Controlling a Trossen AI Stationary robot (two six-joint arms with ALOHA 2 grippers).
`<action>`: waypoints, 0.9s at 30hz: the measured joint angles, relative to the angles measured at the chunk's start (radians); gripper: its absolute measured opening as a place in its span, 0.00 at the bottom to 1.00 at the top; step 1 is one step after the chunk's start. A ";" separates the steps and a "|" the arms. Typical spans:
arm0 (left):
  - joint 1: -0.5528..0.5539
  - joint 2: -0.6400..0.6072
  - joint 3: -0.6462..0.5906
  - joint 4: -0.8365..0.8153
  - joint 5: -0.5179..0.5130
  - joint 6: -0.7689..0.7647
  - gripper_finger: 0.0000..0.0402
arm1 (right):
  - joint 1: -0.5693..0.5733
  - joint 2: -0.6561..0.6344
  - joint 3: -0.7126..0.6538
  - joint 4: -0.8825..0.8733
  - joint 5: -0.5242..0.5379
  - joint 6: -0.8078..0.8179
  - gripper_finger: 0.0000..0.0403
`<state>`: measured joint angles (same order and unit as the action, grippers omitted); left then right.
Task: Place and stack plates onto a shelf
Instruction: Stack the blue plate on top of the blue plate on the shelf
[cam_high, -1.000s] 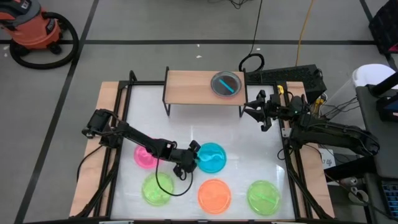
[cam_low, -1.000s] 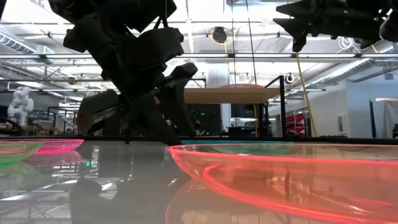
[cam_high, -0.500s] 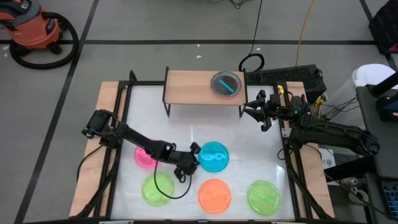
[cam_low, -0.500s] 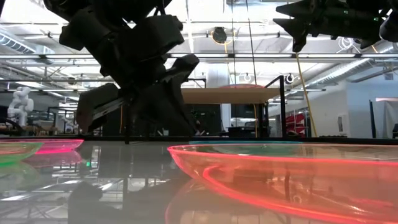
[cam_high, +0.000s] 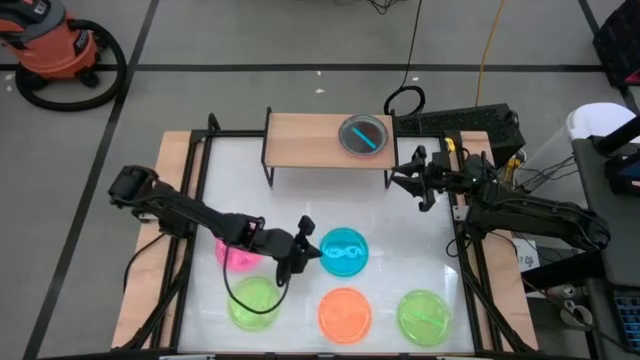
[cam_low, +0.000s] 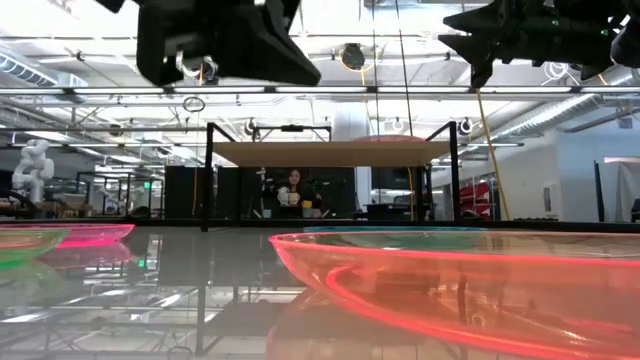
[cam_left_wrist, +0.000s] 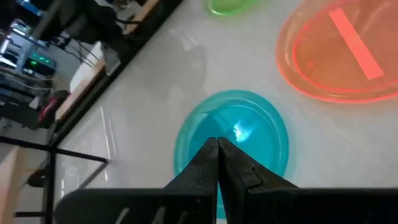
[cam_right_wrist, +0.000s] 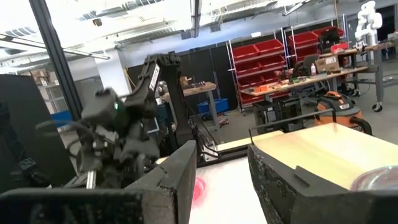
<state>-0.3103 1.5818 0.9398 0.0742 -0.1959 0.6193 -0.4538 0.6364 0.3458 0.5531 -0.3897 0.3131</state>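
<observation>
The blue plate (cam_high: 345, 252) lies flat on the white table, and my left gripper (cam_high: 310, 245) hangs above its left rim. In the left wrist view the gripper (cam_left_wrist: 217, 144) is shut, its fingers meeting over the blue plate (cam_left_wrist: 249, 134) with nothing between them. A pink plate (cam_high: 235, 257), two green plates (cam_high: 253, 303) (cam_high: 423, 315) and an orange plate (cam_high: 345, 313) also rest on the table. A greyish plate (cam_high: 365, 135) sits on the wooden shelf (cam_high: 310, 140), toward its right end. My right gripper (cam_high: 412, 180) waits open, in the air off the shelf's right end.
A black metal frame (cam_high: 200, 190) borders the table. Cables and a wide black panel lie behind and right of the shelf's right end. The shelf's left and middle are bare wood. In the low view the orange plate (cam_low: 480, 280) fills the near right.
My left gripper has shut beside the blue plate's left rim and then gone up, away from the table top. It holds nothing. The blue plate still lies on the table.
</observation>
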 joint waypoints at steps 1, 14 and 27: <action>0.000 -0.008 0.000 -0.002 0.007 -0.001 0.01 | 0.000 0.000 0.000 -0.005 0.000 -0.001 0.32; -0.034 0.180 0.001 0.117 0.108 0.059 0.19 | 0.000 0.001 0.000 -0.020 0.003 -0.015 0.32; 0.007 0.310 0.000 0.145 0.079 0.060 0.43 | 0.000 0.002 0.000 -0.033 0.004 -0.015 0.32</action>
<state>-0.3032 1.8918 0.9401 0.2196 -0.1165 0.6796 -0.4538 0.6384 0.3458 0.5204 -0.3855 0.2985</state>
